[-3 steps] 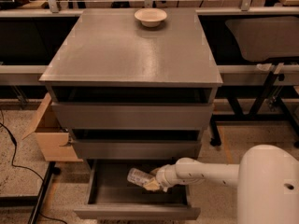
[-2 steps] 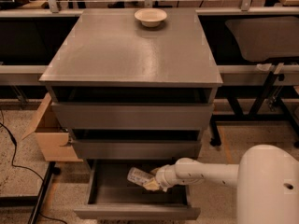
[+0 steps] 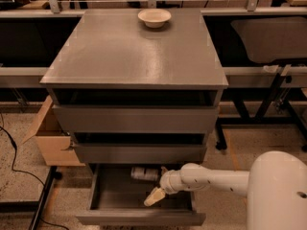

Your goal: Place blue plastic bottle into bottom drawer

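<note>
The bottom drawer (image 3: pixel 139 218) of the grey cabinet is pulled out. The blue plastic bottle (image 3: pixel 144 173) lies on its side inside the drawer, near the back, partly under the middle drawer. My gripper (image 3: pixel 158 183) reaches into the drawer from the right on a white arm, just right of the bottle. It is open and no longer holds the bottle. One cream finger (image 3: pixel 153 196) points down and to the left over the drawer floor.
A cream bowl (image 3: pixel 154 17) sits at the back of the cabinet top (image 3: pixel 134 56). The two upper drawers (image 3: pixel 134 119) stand slightly open. A cardboard box (image 3: pixel 50 140) stands on the floor to the left. A table leg and a cable are nearby.
The gripper held the bottle over the drawer before. Now the bottle lies at the back of the drawer and the gripper has opened and drawn slightly away.
</note>
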Tool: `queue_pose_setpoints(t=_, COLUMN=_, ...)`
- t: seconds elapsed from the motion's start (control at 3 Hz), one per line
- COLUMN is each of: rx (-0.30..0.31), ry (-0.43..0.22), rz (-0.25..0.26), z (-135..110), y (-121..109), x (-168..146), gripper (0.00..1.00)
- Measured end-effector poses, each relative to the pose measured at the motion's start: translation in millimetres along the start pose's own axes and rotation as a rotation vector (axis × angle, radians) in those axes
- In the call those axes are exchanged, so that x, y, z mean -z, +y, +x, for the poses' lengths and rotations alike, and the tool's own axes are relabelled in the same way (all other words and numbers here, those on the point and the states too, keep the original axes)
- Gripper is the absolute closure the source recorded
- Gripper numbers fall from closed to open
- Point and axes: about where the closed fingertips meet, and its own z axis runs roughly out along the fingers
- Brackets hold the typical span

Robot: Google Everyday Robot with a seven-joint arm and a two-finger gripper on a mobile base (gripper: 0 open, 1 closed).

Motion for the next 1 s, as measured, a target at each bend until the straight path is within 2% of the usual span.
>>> queue_pose_setpoints(t=0.33, rx=-0.035, ry=-0.045, rz=0.030, z=14, y=2, x=26, gripper=0.00)
queue_pose_setpoints(t=0.67, rx=-0.117, ry=-0.121, rz=0.089, z=42, y=17, x=71, gripper=0.00)
queue_pose_setpoints(t=1.0, rx=-0.206, ry=-0.165, rz=0.169, z=84, y=21, x=119, gripper=0.00)
